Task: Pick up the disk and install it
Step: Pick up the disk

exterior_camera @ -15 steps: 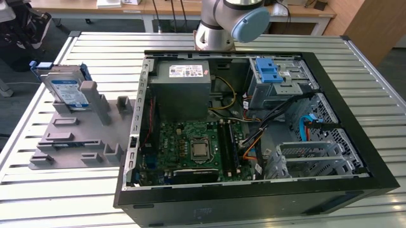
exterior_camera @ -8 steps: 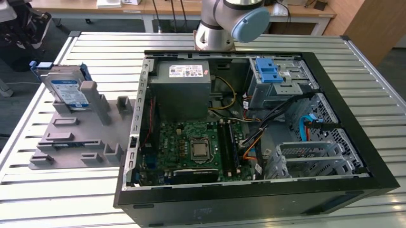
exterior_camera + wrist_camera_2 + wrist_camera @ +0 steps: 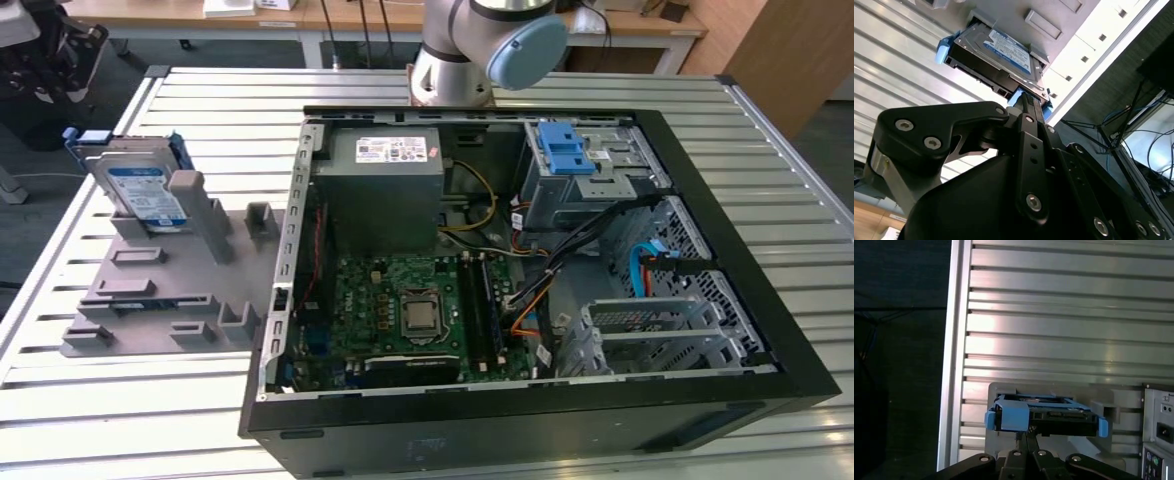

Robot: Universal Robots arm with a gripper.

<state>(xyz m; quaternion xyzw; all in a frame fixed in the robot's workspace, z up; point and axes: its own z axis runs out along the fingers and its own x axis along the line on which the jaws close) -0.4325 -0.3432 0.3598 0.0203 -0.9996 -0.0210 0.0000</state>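
The disk, silver with a white-and-blue label and a blue carrier frame, stands on edge in a grey slotted holder at the exterior view's left. The first wrist view looks at it edge-on, the second at its labelled face aslant: disk, disk. My gripper hangs apart from the disk, its black fingers pressed together and pointing at the blue frame. Nothing is held between them.
An open black computer case lies on the slatted metal table, to the right of the holder in the exterior view. Inside are a grey power-supply box, a motherboard and a silver cage with a blue latch. The table's edge lies near the holder.
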